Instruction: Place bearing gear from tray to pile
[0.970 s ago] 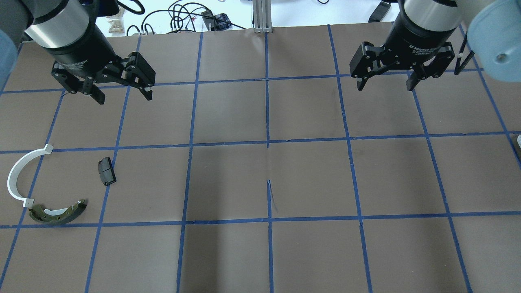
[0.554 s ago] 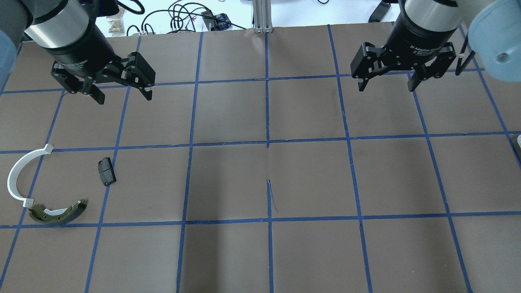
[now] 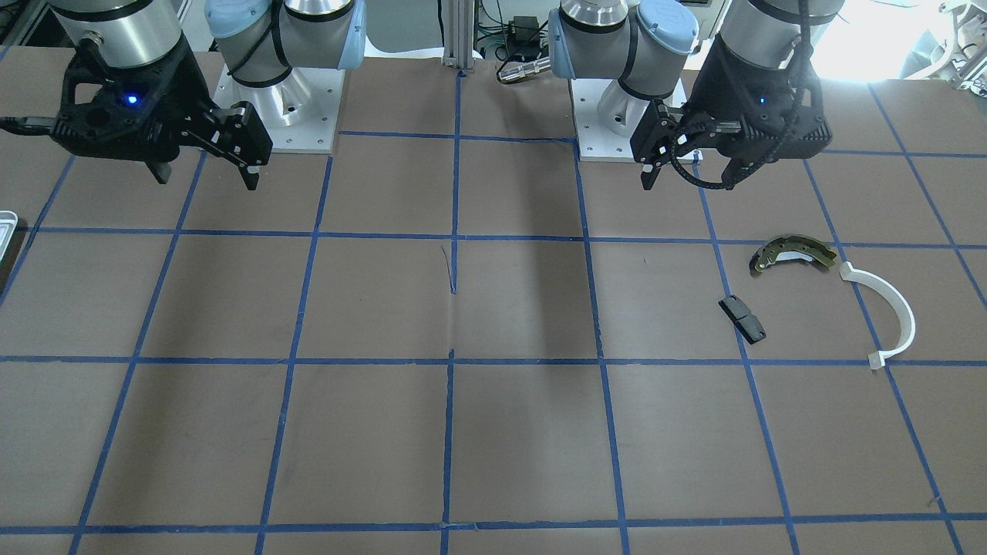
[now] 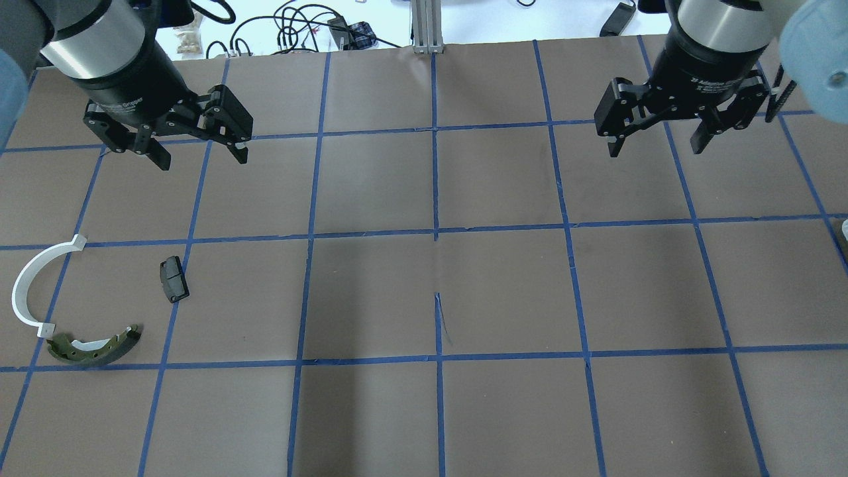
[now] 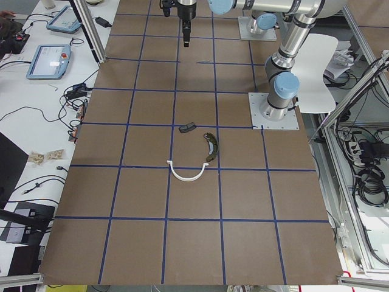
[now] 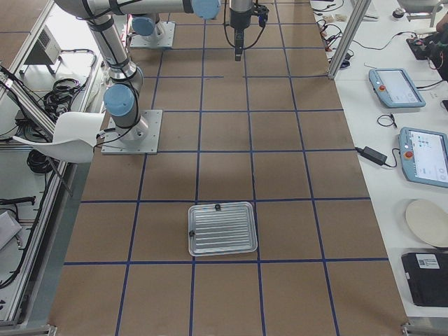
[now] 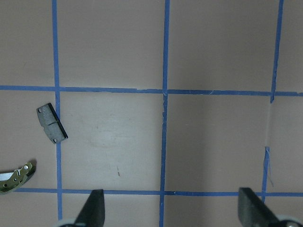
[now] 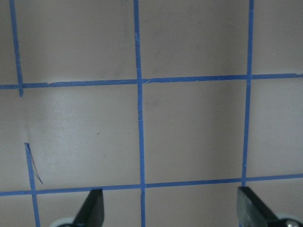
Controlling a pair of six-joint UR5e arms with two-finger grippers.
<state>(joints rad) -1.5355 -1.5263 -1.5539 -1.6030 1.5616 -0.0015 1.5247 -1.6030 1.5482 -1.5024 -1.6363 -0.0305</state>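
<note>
Taped table [image 4: 371,298]: tray [image 6: 224,231] at right end, contents unreadable. My left gripper [image 4: 202,159] and right gripper [image 4: 654,149] hang spread wide, empty.

There's the tray [image 6: 222,231], flat on the bench [image 4: 371,298] at the robot's right end: pale rounded rim, ribbed grey floor, and two tiny dark specks at the rim, too small to make out. Over on the left, the pile [image 3: 794,254] is spread loose. The olive brake shoe [image 4: 99,354] lies flat, the white half-ring [image 4: 16,291] has one end just beside it, and the black pad [image 4: 173,279] sits apart from both.
</note>
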